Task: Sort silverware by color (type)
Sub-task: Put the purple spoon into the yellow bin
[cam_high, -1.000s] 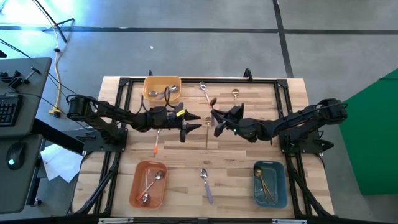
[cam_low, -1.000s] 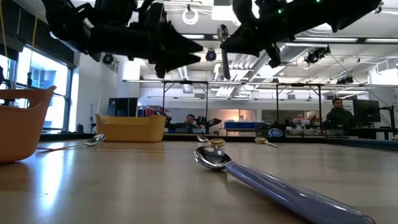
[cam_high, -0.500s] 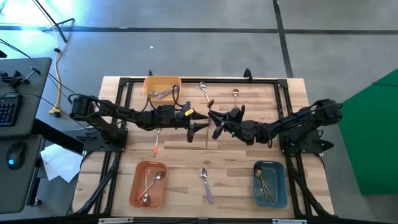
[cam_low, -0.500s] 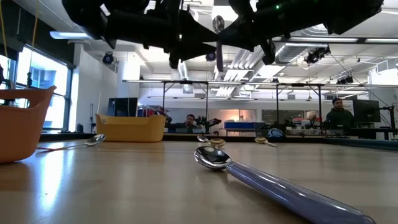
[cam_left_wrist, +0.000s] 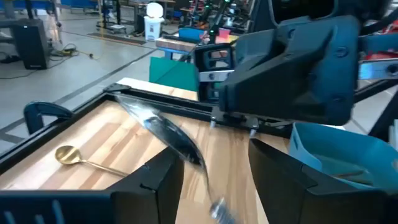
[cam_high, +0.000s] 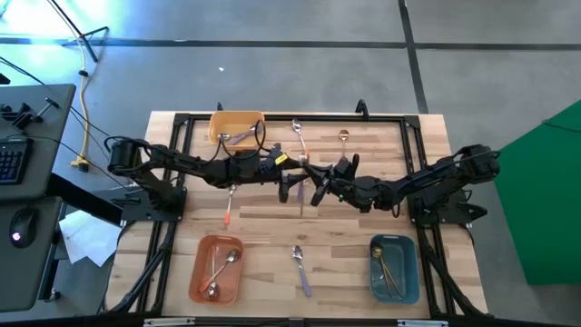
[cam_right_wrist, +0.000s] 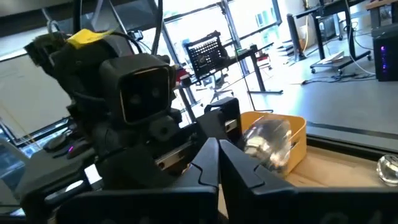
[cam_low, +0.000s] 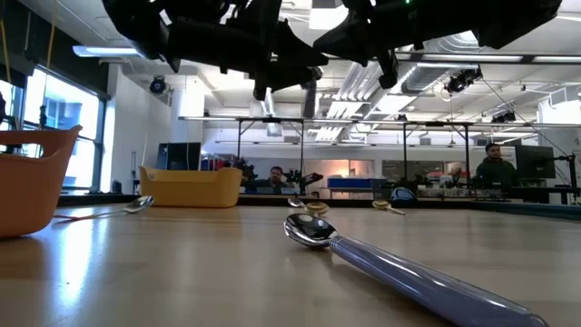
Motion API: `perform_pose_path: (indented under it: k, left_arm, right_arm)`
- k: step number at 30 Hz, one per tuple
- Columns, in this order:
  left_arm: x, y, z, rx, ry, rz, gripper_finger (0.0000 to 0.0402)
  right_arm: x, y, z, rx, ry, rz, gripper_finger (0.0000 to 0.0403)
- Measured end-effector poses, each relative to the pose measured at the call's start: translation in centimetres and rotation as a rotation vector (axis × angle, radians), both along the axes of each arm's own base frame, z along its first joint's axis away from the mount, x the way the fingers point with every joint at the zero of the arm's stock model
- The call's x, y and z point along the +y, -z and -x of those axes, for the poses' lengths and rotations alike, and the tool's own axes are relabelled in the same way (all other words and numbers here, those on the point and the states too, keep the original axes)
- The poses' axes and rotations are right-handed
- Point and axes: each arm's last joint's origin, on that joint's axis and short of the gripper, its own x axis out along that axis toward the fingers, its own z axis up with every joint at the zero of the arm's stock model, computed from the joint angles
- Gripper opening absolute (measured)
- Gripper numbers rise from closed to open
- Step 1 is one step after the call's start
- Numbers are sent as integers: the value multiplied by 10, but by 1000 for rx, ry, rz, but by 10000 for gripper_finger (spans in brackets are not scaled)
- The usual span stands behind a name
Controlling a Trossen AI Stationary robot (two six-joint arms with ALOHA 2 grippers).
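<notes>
High view: over the middle of the tabletop (cam_high: 263, 238), both arms tip to tip. Right gripper (cam_right_wrist: 217, 146) fingers closed on a spoon (cam_left_wrist: 171, 137), up in the air; left gripper (cam_left_wrist: 214, 152) fingers partly open around it, not gripping. Risk: a fall onto the tabletop, if released before the left fingers close.

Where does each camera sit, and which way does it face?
High: overhead, looking straight down on the table; both arms show, meeting mid-table.
Low: tabletop height, level across a lavender spoon into the room; arms overhead.
Left wrist: on the left arm, past its open fingers toward the right arm.
Right wrist: on the right arm, past its shut fingers toward the left arm.
Both wrist views share the raised spoon.
</notes>
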Motion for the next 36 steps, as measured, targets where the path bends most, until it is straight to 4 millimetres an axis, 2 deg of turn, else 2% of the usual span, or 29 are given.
perform_pose_path:
  k: [4, 8, 10, 15, 19, 24, 28, 32, 36]
  left_arm:
    - [-1, 1, 0, 13, 27, -19, 129]
    - [-2, 2, 0, 25, 70, -63, 40]
    - [-2, 4, 0, 50, 77, -78, 11]
    - [-2, 17, 3, 197, 92, -107, 7]
    - [-7, 25, 6, 283, 102, -110, 4]
    - [-19, 26, 5, 284, 136, -116, 1]
    - [-30, 28, 7, 281, 168, -121, 1]
    - [-35, 39, 16, 280, 179, -98, 1]
    - [-35, 53, 28, 262, 171, -61, 1]
  right_arm:
    - [0, 0, 0, 0, 0, 0, 2]
    - [0, 0, 0, 3, 0, 3, 1]
    - [2, 1, 0, 29, -14, 35, 1]
    - [10, 3, 8, 204, -62, 117, 0]
    - [12, 15, 26, 411, -77, 16, 12]
    - [18, 43, 48, 761, -176, -65, 77]
    - [21, 60, 56, 971, -319, -82, 140]
    - [24, 67, 56, 1076, -502, 4, 180]
    - [23, 70, 55, 1117, -605, 86, 188]
